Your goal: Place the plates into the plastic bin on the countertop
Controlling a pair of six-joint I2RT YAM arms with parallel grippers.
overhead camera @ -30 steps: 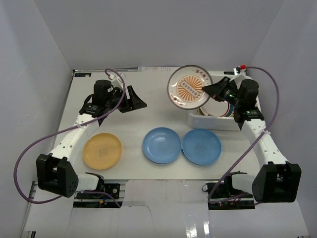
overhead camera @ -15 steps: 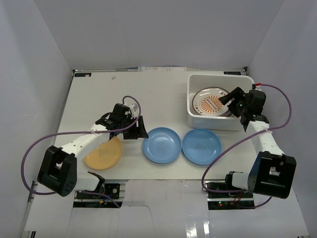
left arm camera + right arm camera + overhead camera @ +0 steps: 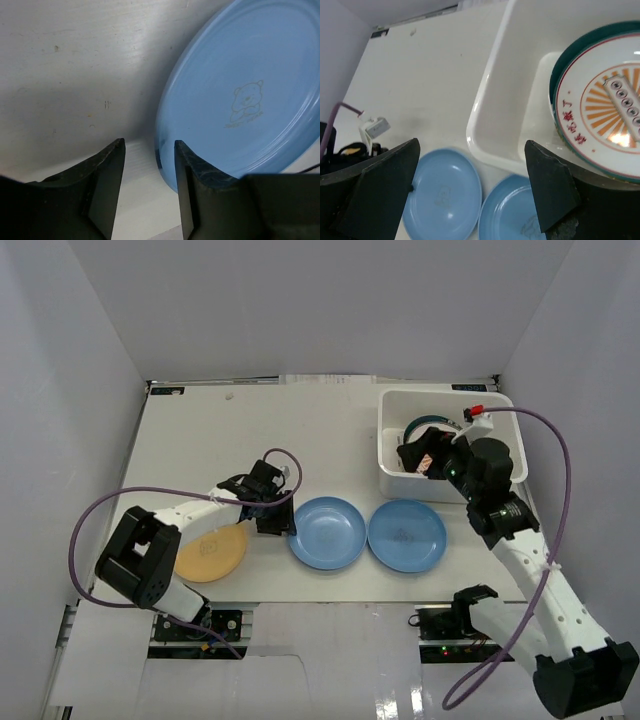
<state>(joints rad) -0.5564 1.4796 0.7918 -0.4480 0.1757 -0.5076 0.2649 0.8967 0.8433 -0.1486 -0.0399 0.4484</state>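
Note:
Two blue plates (image 3: 326, 532) (image 3: 406, 535) lie side by side on the countertop (image 3: 300, 430), and a yellow-orange plate (image 3: 205, 555) lies to their left. My left gripper (image 3: 280, 516) is low at the left blue plate's left edge. In the left wrist view that gripper (image 3: 149, 155) is open, its jaws straddling the rim of the blue plate (image 3: 240, 90). The plastic bin (image 3: 385, 440) holds the orange sunburst plate (image 3: 605, 115) on top of a green-rimmed plate (image 3: 570, 55). My right gripper (image 3: 420, 452) (image 3: 472, 145) hangs wide open and empty over the bin's near left part.
Pale grey walls enclose the countertop on three sides. The left arm's purple cable (image 3: 110, 505) loops over the table's left part. The bin's rim (image 3: 485, 95) stands just behind the right blue plate.
The right gripper let the sunburst plate go into the bin, opened and drew back. The left arm swung from the back left down to the left blue plate's edge, and its jaws narrowed.

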